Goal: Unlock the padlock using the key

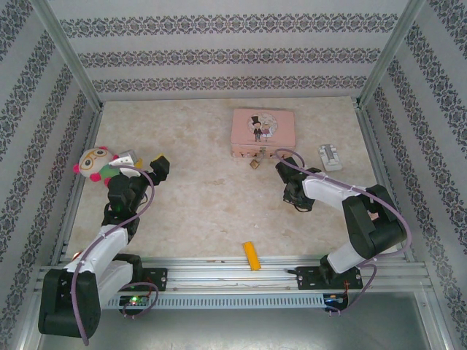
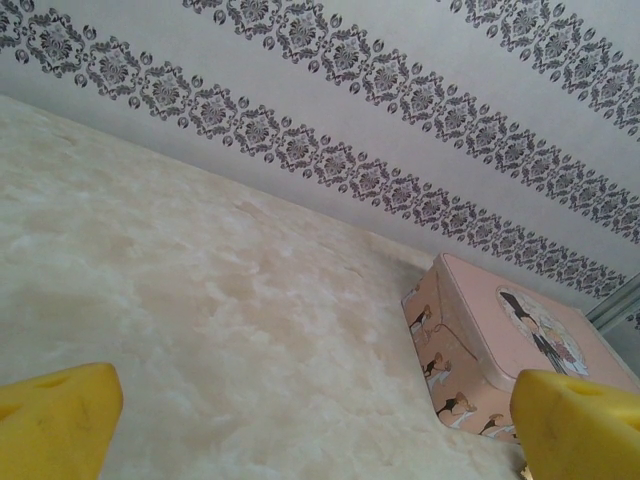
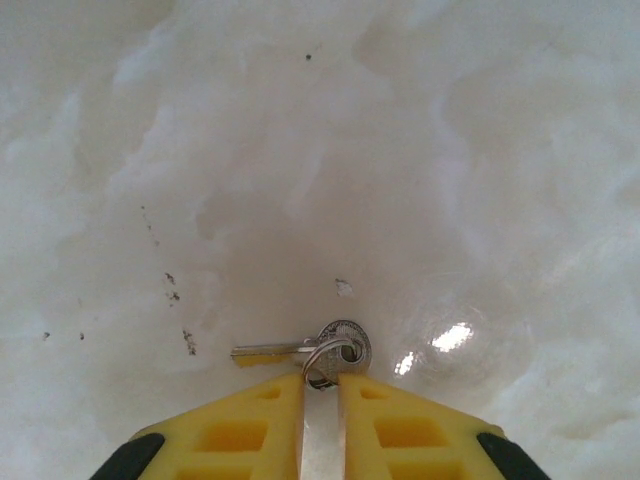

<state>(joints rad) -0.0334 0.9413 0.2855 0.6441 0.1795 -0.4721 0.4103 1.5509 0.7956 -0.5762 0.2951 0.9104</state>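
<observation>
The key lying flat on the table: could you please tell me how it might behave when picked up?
The key looks like thin flat metal, so probably stiff and light. It lies flush on the smooth table, so it may slide before lifting. Its loose ring would likely swing freely.

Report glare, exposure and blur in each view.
Right wrist: table washed out almost white, with a glare spot just right of the key. Left wrist: yellow fingertips soft, pink tin sharper. Top external: even light, faint shadows.
</observation>
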